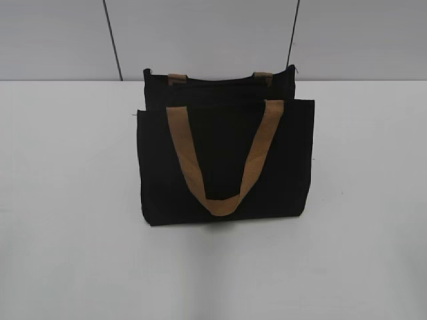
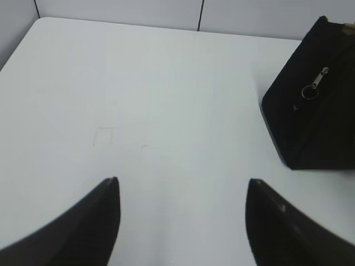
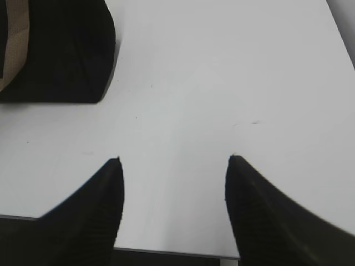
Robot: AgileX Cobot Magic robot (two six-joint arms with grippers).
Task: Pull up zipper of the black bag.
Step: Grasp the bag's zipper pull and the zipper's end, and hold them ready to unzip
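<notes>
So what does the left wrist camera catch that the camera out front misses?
Only the left wrist view shows the small metal zipper pull with its ring, on the bag's end, and the open left gripper hanging above bare table. Only the exterior view shows the bag's wide front, with one tan handle drooping over it and the other handle behind. Both show the black bag on the white table.

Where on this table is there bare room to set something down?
Wide bare table lies left, right and in front of the black bag. Behind the bag, a fair stretch before the wall. Both grippers hover over bare surface.
</notes>
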